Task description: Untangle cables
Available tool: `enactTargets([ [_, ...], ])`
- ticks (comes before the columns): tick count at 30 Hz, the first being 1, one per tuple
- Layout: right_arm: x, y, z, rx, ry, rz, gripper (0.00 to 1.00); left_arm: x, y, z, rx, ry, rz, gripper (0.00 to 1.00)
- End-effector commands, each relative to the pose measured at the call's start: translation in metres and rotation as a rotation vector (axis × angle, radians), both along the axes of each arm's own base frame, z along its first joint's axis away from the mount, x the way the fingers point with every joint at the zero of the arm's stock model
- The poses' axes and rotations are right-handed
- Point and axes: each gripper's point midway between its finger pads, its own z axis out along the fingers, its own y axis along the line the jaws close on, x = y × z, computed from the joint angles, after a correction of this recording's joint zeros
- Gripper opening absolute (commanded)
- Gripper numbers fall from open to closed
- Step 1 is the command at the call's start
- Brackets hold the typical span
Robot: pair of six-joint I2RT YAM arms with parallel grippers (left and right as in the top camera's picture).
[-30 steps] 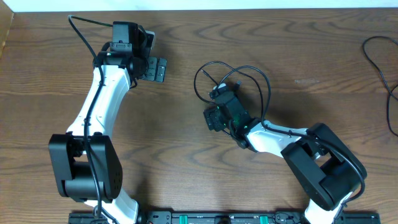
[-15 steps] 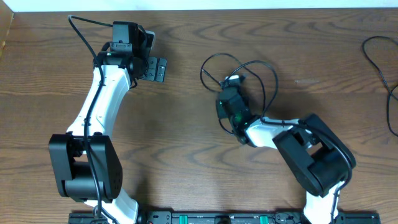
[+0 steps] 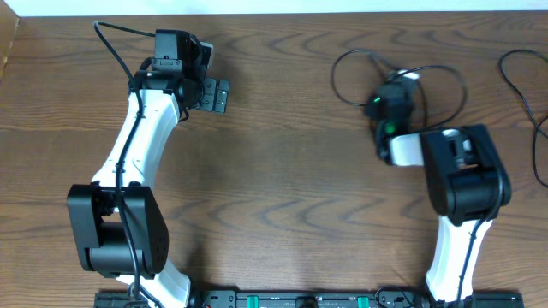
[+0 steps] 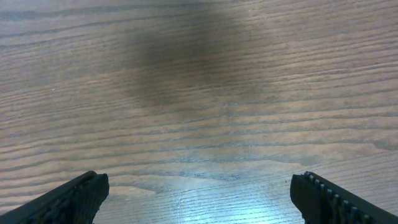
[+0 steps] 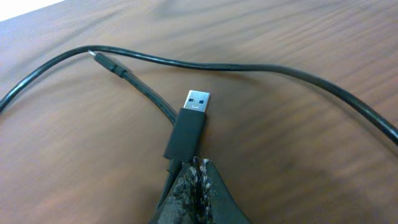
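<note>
A black cable [image 3: 428, 70] lies in a loop at the back right of the table. Its USB plug [image 5: 189, 127] points away from my right gripper [image 5: 198, 169], which is shut on the cord just behind the plug. The cord [image 5: 280, 71] curves across the wood beyond, and a small plug end [image 5: 102, 59] lies at the upper left. From overhead, the right gripper [image 3: 399, 84] sits inside the loop. My left gripper [image 3: 216, 96] hangs open at the back left over bare wood, its fingers [image 4: 74, 196] wide apart with nothing between them.
Another black cable [image 3: 524, 85] trails along the far right edge of the table. The left arm's own thick cord [image 3: 111, 38] arcs behind it. A black rail [image 3: 291, 299] runs along the front edge.
My right gripper has shut and swung right and toward the back, dragging the cable loop with it. The left arm has stayed still.
</note>
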Motion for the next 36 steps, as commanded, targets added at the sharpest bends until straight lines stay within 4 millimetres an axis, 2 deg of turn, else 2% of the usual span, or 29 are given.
enactTargets([
  [1,-0.037,-0.074,-0.091,-0.018,0.259,-0.106,0.01,-0.003,0.001,-0.004,0.006,0.012,0.008,0.98],
  [9,-0.001,-0.140,-0.061,-0.027,0.203,-0.209,0.01,-0.003,0.001,-0.004,0.006,0.012,0.008,0.98],
  [11,0.006,-0.147,-0.056,-0.026,0.207,-0.189,0.01,-0.003,0.001,-0.004,0.006,0.012,0.008,0.98],
  [13,0.015,-0.146,-0.052,-0.011,0.204,-0.129,0.01,-0.003,0.001,-0.004,0.006,0.012,0.008,0.98],
  [15,0.024,-0.142,-0.048,0.034,0.208,-0.072,0.08,-0.003,0.001,-0.004,0.006,0.012,0.008,0.98],
  [16,0.026,-0.140,-0.046,0.043,0.219,-0.054,0.15,-0.003,0.001,-0.004,0.006,0.012,0.008,0.98],
  [17,0.028,-0.138,-0.043,0.037,0.232,-0.027,0.26,-0.003,0.001,-0.004,0.006,0.012,0.008,0.98],
  [20,0.035,-0.127,-0.024,0.019,0.257,0.062,0.88,-0.003,0.001,-0.004,0.006,0.012,0.008,0.98],
  [21,0.036,-0.126,-0.019,0.019,0.257,0.069,0.94,-0.003,0.001,-0.004,0.006,0.012,0.008,0.98],
  [22,0.037,-0.125,-0.002,0.021,0.248,0.075,0.99,-0.003,0.001,-0.004,0.006,0.012,0.008,0.98],
  [25,0.035,-0.125,0.035,0.015,0.223,0.075,0.99,-0.003,0.001,-0.004,0.006,0.012,0.008,0.98],
  [26,0.032,-0.123,0.063,0.011,0.205,0.077,0.99,-0.003,0.001,-0.004,0.006,0.012,0.008,0.98],
  [30,0.012,-0.115,0.123,0.018,0.191,0.093,0.99,-0.003,0.001,-0.004,0.006,0.012,0.008,0.98],
  [32,-0.012,-0.102,0.160,0.049,0.201,0.128,0.99,-0.003,0.001,-0.004,0.006,0.012,0.008,0.98],
  [36,-0.052,-0.085,0.212,0.071,0.198,0.166,0.99,-0.003,0.001,-0.004,0.006,0.012,0.008,0.98],
])
